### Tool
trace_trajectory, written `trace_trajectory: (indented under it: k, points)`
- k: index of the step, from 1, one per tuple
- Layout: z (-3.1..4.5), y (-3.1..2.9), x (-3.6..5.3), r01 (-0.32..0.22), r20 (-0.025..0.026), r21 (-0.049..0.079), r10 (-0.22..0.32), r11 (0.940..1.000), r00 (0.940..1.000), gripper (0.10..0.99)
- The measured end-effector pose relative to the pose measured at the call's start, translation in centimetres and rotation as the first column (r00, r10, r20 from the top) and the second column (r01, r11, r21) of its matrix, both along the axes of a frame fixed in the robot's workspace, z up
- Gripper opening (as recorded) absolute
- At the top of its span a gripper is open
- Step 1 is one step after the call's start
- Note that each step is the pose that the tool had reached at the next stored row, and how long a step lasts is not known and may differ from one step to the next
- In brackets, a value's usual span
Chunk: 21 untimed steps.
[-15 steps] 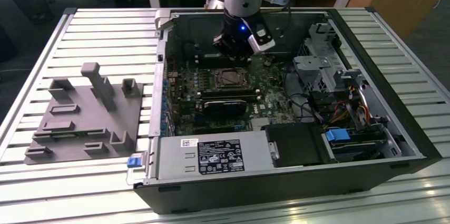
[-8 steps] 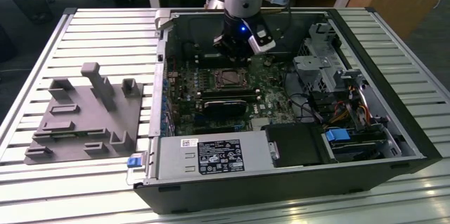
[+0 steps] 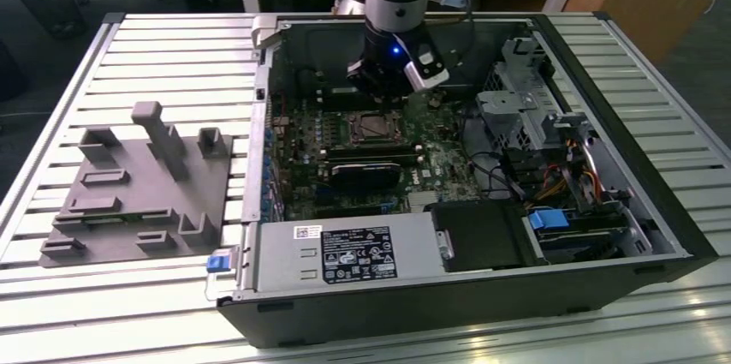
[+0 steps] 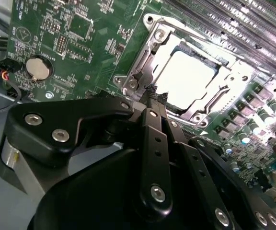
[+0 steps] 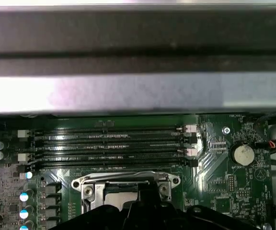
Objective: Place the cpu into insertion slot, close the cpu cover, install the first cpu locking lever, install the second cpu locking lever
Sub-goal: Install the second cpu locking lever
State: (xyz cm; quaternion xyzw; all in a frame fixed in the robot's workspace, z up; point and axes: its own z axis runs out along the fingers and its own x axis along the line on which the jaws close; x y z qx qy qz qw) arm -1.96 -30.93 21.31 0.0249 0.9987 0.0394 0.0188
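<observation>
In the second wrist view the tool [image 4: 153, 95] fills the lower frame, its black fingers [image 4: 150, 125] clenched together with nothing between them, tips just at the edge of the insertion slot [image 4: 150, 62]; right of centre the cpu [image 4: 186, 76] lies seated in it, the cpu cover [image 4: 234, 81] closed around it; in the exterior view the open computer case [image 3: 674, 210] lies on the slatted desk [image 3: 149, 47].

In the first wrist view the pincer [image 5: 145, 201] hides the insertion slot's [image 5: 116, 194] lower half (frame-cropped too).
</observation>
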Motion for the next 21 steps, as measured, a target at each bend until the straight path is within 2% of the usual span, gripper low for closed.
trace_trajectory:
  k: [4,11,18,21]
  points:
    - [0.00,-0.41,0.01,0.000,0.0001,0.000,0.000,1.0000,1.0000,0.106]
    - [0.17,-0.65,0.01,0.000,0.0000,0.000,0.000,1.0000,1.0000,0.106]
    - [2.07,-0.66,0.01,0.000,0.0000,0.000,0.000,1.0000,1.0000,0.106]
    - [2.14,-0.80,0.01,0.000,0.0001,0.000,0.000,1.0000,1.0000,0.106]
